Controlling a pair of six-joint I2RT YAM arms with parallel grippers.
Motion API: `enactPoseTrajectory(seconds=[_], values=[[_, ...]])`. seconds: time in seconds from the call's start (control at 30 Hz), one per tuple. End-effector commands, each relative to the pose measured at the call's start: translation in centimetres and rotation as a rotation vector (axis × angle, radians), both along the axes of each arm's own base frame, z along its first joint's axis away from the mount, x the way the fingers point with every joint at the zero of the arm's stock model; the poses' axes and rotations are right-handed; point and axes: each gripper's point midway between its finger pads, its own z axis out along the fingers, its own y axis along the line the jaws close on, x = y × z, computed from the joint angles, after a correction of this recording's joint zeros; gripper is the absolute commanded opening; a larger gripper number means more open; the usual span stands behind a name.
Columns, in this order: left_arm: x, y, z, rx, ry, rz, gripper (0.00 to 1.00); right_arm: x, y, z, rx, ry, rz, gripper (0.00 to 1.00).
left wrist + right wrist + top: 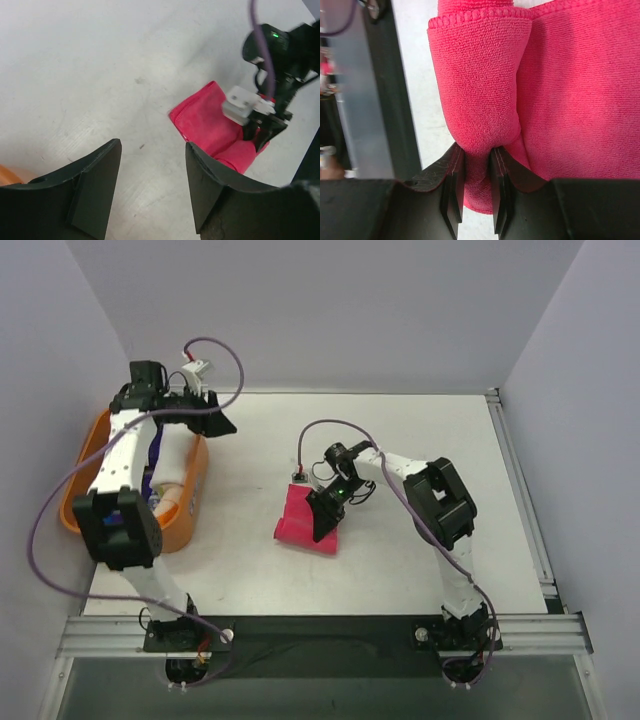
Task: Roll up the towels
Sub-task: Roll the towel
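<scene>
Rolling step: right gripper (325, 518) pinches pink towel (300, 525)
Overhead: towel lies mid-table at the right gripper; left gripper (210, 415) well apart, above orange basket (75, 502). Left wrist: jaws apart, holding nothing. Right wrist: jaws nearly closed on the roll's end, roll axis running straight ahead

Left pincer (152, 147) gapes; right pincer (476, 155) pinches tight.

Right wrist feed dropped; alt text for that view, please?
The right gripper is shut on a rolled fold of the hot pink towel; the rest lies flat beside it. White table and a dark strip show at left.
</scene>
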Motion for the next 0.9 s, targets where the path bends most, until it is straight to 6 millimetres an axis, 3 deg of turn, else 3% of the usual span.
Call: enactPoseTrajectory(seconds=[0.0, 0.03, 0.07, 0.1, 0.17, 0.2, 0.3, 0.33, 0.43, 0.6, 0.87], values=[[-3.7, -2.9, 5.0, 0.059, -0.35, -0.141, 0.65, -3.4, -1.0, -0.4, -0.049, 0.273, -0.02, 0.0], [-4.8, -3.2, 4.7, 0.084, -0.389, -0.165, 0.66, -3.3, -0.9, -0.4, -0.046, 0.282, -0.024, 0.0], [-7.5, -4.5, 3.2, 0.11, -0.401, -0.22, 0.68, -3.3, -0.9, -0.4, -0.047, 0.3, -0.035, 0.0], [-8.9, -5.9, 2.4, 0.16, -0.469, -0.308, 0.68, -3.0, -0.8, -0.8, -0.048, 0.315, -0.043, 0.0], [-12.3, -6.7, -0.8, 0.266, -0.523, -0.412, 0.7, -2.6, -0.8, -0.9, -0.05, 0.356, -0.067, 0.0], [-14.3, -8.5, -2.0, 0.283, -0.541, -0.497, 0.71, -2.2, -0.7, -1.3, -0.054, 0.373, -0.074, 0.0], [-17.6, -9.8, -5.0, 0.363, -0.586, -0.633, 0.72, -1.9, -1.0, -1.8, -0.071, 0.437, -0.1, 0.0], [-19.0, -11.2, -5.5, 0.361, -0.599, -0.699, 0.73, -1.6, -0.9, -1.8, -0.077, 0.446, -0.106, 0.0], [-21.3, -12.9, -7.8, 0.397, -0.596, -0.816, 0.74, -1.1, -1.0, -2.3, -0.09, 0.47, -0.122, 0.0], [-22.4, -14.6, -11.6, 0.494, -0.622, -0.922, 0.78, -1.0, -1.1, -3.2, -0.115, 0.49, -0.127, 0.0], [-20.7, -15.8, -16.6, 0.603, -0.648, -0.922, 0.77, -0.6, -1.3, -3.7, -0.141, 0.493, -0.136, 0.0]])
